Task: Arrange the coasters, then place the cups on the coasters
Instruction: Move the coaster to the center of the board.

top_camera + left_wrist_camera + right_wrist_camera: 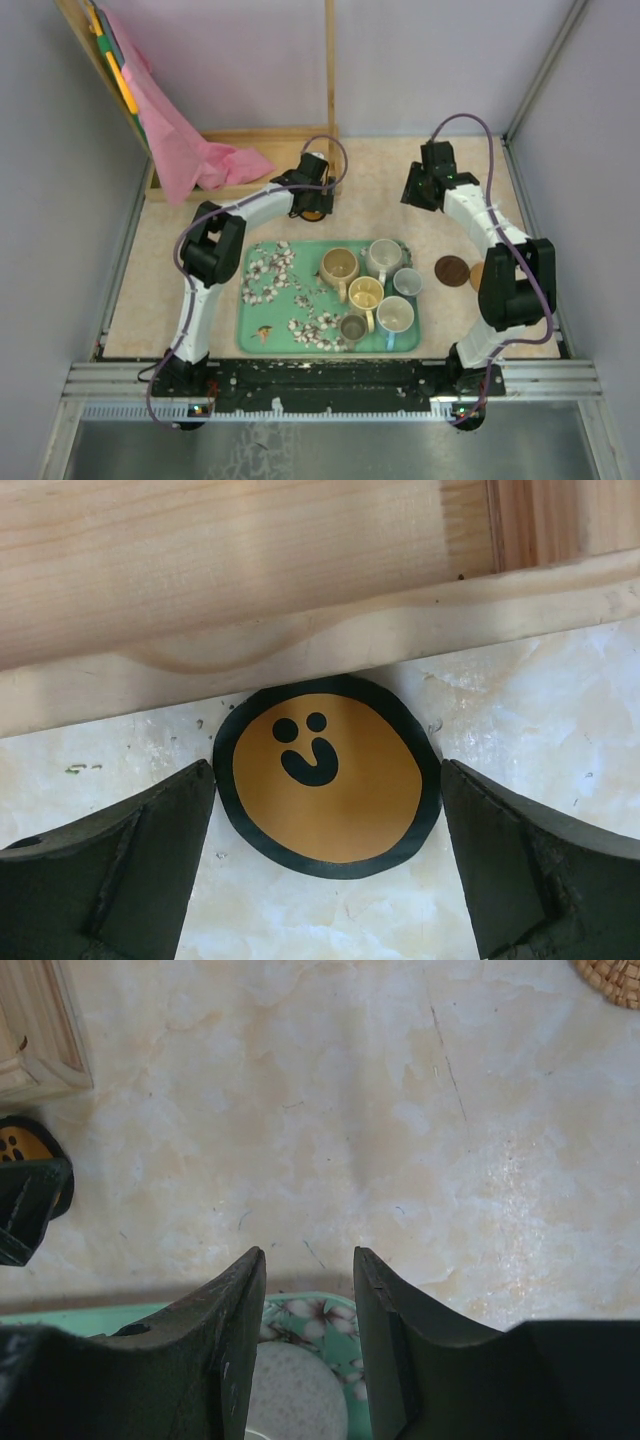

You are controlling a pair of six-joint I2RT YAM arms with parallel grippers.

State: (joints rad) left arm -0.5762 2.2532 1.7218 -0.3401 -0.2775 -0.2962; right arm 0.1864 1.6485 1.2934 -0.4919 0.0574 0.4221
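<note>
An orange coaster (327,780) with a black rim and a smiley face lies flat on the table against a wooden frame. My left gripper (327,770) hangs open over it, one finger on each side and both right at its rim. That coaster (314,213) peeks out under the left gripper (316,200) in the top view. A dark brown coaster (452,270) and a tan one (477,275), partly behind the right arm, lie right of the tray. Several cups stand on the green tray (262,315), among them tan (339,267), yellow (365,293) and white (395,315). My right gripper (308,1255) is open and holds nothing.
The wooden frame (250,570) runs just behind the orange coaster, with a pink cloth (185,150) draped at its left. The edge of a woven round mat (612,980) shows in the right wrist view. Grey walls close in both sides.
</note>
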